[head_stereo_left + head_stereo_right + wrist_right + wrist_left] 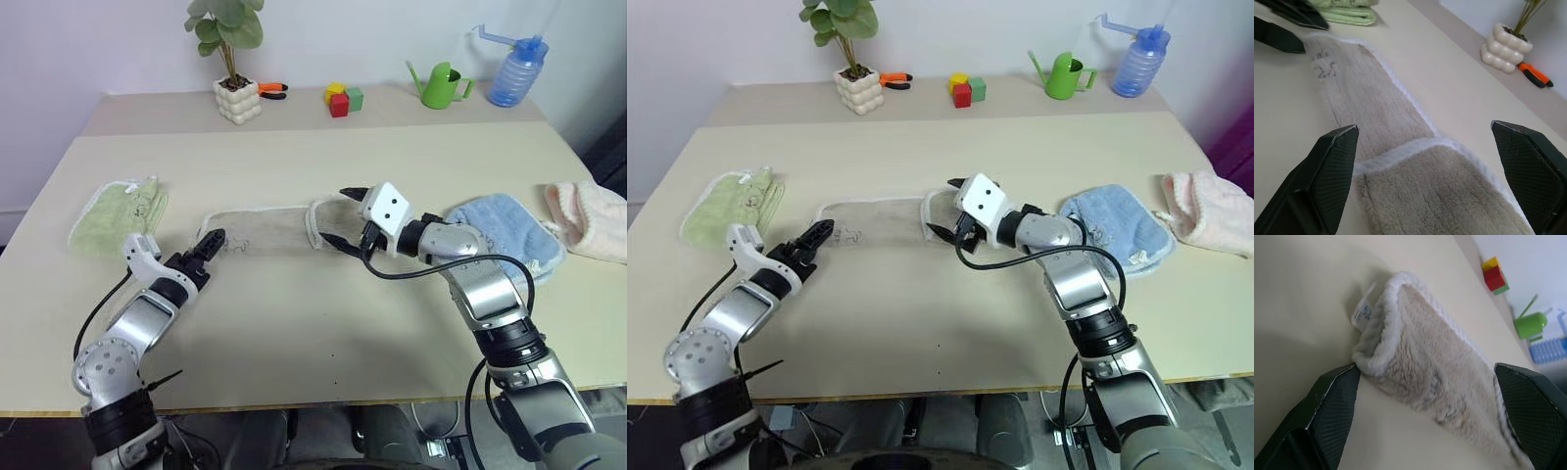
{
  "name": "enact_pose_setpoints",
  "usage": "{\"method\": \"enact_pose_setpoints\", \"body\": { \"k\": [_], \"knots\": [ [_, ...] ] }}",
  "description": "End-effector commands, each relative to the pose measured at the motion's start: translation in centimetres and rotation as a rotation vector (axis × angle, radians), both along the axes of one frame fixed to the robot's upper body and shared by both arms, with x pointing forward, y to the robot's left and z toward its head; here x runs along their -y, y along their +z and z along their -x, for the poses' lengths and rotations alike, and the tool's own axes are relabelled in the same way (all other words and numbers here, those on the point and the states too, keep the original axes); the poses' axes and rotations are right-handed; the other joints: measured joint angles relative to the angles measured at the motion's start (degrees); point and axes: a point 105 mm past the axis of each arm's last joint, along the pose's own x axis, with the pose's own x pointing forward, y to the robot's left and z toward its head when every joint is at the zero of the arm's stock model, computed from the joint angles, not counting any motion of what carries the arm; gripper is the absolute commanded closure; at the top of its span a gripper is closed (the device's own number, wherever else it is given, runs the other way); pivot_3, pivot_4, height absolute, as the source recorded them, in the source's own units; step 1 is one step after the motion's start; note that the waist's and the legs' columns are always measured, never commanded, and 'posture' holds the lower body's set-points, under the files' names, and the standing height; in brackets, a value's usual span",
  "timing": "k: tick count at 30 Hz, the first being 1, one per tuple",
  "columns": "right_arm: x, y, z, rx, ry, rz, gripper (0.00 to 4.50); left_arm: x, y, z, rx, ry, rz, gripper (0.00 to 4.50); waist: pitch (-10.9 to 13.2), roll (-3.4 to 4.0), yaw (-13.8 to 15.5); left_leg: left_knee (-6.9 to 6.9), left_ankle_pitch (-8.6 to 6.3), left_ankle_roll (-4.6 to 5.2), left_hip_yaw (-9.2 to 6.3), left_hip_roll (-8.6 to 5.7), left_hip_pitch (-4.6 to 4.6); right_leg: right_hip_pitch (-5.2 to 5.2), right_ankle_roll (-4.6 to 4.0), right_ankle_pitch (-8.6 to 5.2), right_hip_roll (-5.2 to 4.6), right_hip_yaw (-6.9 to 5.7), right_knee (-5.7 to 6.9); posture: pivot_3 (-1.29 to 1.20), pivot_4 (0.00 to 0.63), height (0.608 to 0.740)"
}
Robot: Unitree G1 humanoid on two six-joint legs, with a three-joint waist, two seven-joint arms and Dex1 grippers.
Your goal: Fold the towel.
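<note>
The beige towel (260, 231) lies as a long strip across the middle of the table (313, 333), white-edged, with its right end folded back over itself (1444, 191). A small dark mark (1322, 68) sits near its left end. My left gripper (210, 245) is low at the towel's left end, open, with that rounded end (1415, 362) between its fingers (1327, 406). My right gripper (343, 217) hovers open over the folded right end, and its fingers (1327, 171) straddle the flap without pinching it.
A pale green towel (118, 215) lies at the left, a fluffy blue towel (505, 230) just right of my right arm, and a pink cloth (593, 220) at the right edge. Along the back stand a potted plant (238, 98), pliers (272, 90), toy blocks (343, 98), a watering can (441, 86) and a spray bottle (516, 73).
</note>
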Motion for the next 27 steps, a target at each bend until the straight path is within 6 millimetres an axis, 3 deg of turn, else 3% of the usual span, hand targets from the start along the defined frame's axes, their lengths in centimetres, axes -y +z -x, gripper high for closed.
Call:
{"method": "enact_pose_setpoints", "body": {
  "k": [1, 3, 6, 13, 18, 27],
  "knots": [
    [-0.6, 1.7, 0.7, 0.076, 0.022, -0.025, 0.10, 0.3, -0.7, -0.8, -0.064, -0.022, 0.004, 0.00, -0.01, -0.01, 0.18, 0.00, 0.00, 0.00, 0.00, 0.00, 0.00, 0.00, 0.00, 0.00, 0.00, 0.00, 0.00, 0.00, 0.150, 0.732],
    [-0.7, 1.7, 0.8, 0.080, 0.022, -0.025, 0.10, 0.2, -0.4, -1.5, -0.063, -0.007, 0.021, 0.00, -0.01, 0.00, 0.45, 0.00, 0.00, 0.00, 0.00, -0.01, 0.03, 0.03, 0.00, 0.00, 0.00, 0.00, 0.00, 0.00, 0.150, 0.732],
    [-0.7, 1.5, 0.9, 0.085, 0.017, -0.018, 0.03, -0.3, 0.2, -2.0, -0.049, 0.021, 0.063, 0.84, -0.01, -0.01, 0.81, 0.00, 0.00, 0.00, 0.01, -0.01, 0.05, 0.04, 0.00, 0.00, 0.00, 0.01, -0.01, 0.00, 0.150, 0.732],
    [-0.7, 1.6, 1.1, 0.091, 0.004, -0.028, 0.03, -0.2, 0.8, -2.1, -0.020, 0.007, 0.051, 4.39, 0.00, -0.03, 1.01, 0.00, 0.00, -0.01, 0.01, -0.01, 0.02, 0.02, 0.00, 0.00, 0.00, 0.01, -0.02, 0.00, 0.150, 0.732],
    [-0.7, 1.7, 1.2, 0.097, -0.001, -0.033, 0.03, -0.9, 2.4, -1.9, 0.052, 0.010, 0.000, 4.45, 0.00, -0.04, 0.95, -0.01, 0.00, -0.01, 0.00, -0.01, 0.02, 0.02, 0.00, 0.00, 0.00, 0.01, -0.02, 0.00, 0.150, 0.732],
    [-0.2, 1.4, 0.9, 0.096, -0.017, -0.011, 0.03, -4.9, 8.8, -0.7, 0.286, 0.039, -0.338, 4.45, 0.01, -0.05, 0.79, -0.06, 0.00, -0.02, 0.01, 0.01, 0.01, -0.02, -0.01, 0.00, 0.02, 0.01, -0.03, 0.00, 0.150, 0.732]
  ]
}}
